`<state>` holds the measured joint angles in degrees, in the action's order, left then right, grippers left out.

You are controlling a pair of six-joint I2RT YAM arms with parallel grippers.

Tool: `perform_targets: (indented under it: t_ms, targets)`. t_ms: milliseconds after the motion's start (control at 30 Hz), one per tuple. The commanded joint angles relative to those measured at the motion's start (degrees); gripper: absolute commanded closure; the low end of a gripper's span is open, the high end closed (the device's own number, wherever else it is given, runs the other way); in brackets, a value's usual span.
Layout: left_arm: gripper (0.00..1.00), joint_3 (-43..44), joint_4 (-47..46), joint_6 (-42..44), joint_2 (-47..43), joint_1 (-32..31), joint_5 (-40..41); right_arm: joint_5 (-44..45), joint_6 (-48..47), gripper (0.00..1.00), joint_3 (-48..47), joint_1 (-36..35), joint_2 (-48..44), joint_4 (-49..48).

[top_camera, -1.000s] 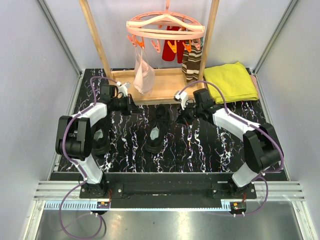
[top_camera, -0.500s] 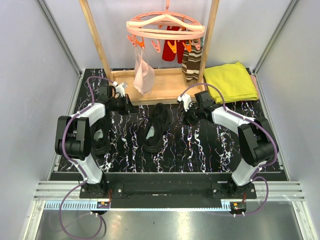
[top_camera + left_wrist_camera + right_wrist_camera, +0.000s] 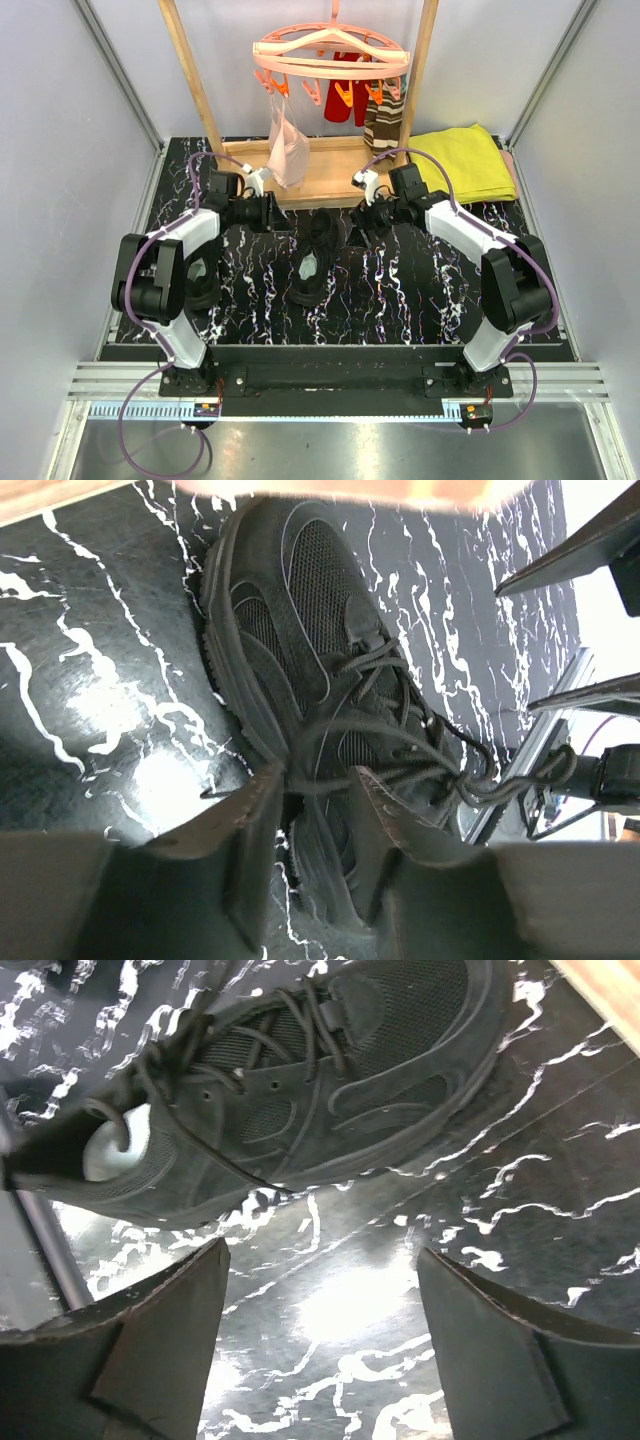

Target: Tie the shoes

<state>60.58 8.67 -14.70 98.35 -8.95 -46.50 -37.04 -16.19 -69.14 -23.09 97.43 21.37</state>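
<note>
Shoes (image 3: 312, 255) number two, left pincer (image 3: 315, 792) and right pincer (image 3: 320, 1255) parted.

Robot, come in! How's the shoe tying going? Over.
Left gripper part open at thin black laces. Right gripper wide open, empty. Black mesh lace-up shoe between them, laces slack. Wooden rack base just behind its toe.
</note>
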Motion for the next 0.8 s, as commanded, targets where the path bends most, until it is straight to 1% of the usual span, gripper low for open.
perform_targets:
  t_ms: [0,33,67,100,133,167,267,300,333,367,400,433,467,500,533,567,667,700,767]
  targets:
    - [0.52,-1.8,-5.0,-1.1,-5.4,2.5,-2.0,-3.8,4.8,0.12,-1.9,0.2,-0.5,3.5]
    - [0.5,-1.7,-4.5,-0.8,-5.9,3.0,-2.4,-4.0,5.0,0.11,-1.8,0.2,-0.7,3.9]
    - [0.47,-0.9,-3.5,1.8,-7.2,3.1,-2.2,-4.0,5.6,0.09,-1.7,0.4,-1.2,4.1]
    - [0.46,-0.4,0.1,3.9,-7.9,3.3,-1.7,-4.0,6.0,0.08,-1.7,0.7,-1.5,4.1]
    - [0.46,0.1,1.8,6.0,-9.7,3.3,-1.2,-4.0,6.3,0.06,-1.8,0.9,-2.7,4.2]
    - [0.44,0.9,3.4,9.9,-10.7,3.3,-0.2,-3.7,6.6,0.05,-2.0,1.6,-3.2,4.2]
    - [0.17,3.0,10.7,14.5,-14.9,3.4,3.6,-2.6,8.5,0.0,-3.1,3.4,-5.7,4.7]
    - [0.01,4.0,12.5,16.4,-15.8,3.5,4.3,-2.3,9.1,0.0,-4.0,5.1,-6.2,4.9]
    - [0.01,5.4,14.3,18.3,-17.2,3.5,7.2,-2.1,9.8,0.0,-4.3,5.9,-7.4,5.4]
    - [0.01,9.2,19.4,19.3,-17.7,3.5,9.2,-1.8,11.2,0.01,-4.7,7.3,-8.0,5.7]
    - [0.01,11.8,22.5,20.0,-17.7,3.6,11.3,-1.4,12.0,0.0,-5.0,9.6,-9.5,5.7]
    - [0.01,14.2,25.7,21.4,-17.1,3.6,15.1,-1.0,12.9,0.0,-5.0,11.2,-10.3,5.9]
    - [0.01,18.1,31.1,21.6,-16.8,3.7,17.0,-0.7,14.6,0.0,-4.9,12.6,-11.0,6.1]
    - [0.01,19.0,33.2,21.7,-16.7,3.6,19.1,0.5,15.2,0.0,-4.8,15.3,-12.6,6.1]
    - [0.01,19.1,34.1,20.9,-17.7,3.6,23.2,1.3,15.7,0.0,-4.5,16.5,-13.4,6.6]
    - [0.01,18.5,35.2,20.9,-18.4,3.6,24.8,2.0,15.7,0.0,-4.1,17.5,-14.2,6.8]
    - [0.01,13.4,34.5,20.5,-23.8,3.6,29.1,4.2,15.8,0.0,0.3,21.5,-18.0,7.1]
    - [0.01,10.2,34.3,20.2,-26.2,3.5,30.4,5.0,15.8,0.0,1.5,22.2,-20.2,7.2]
    - [0.01,7.6,33.9,19.6,-27.8,3.2,34.5,5.6,15.6,0.0,5.7,22.8,-22.6,7.3]
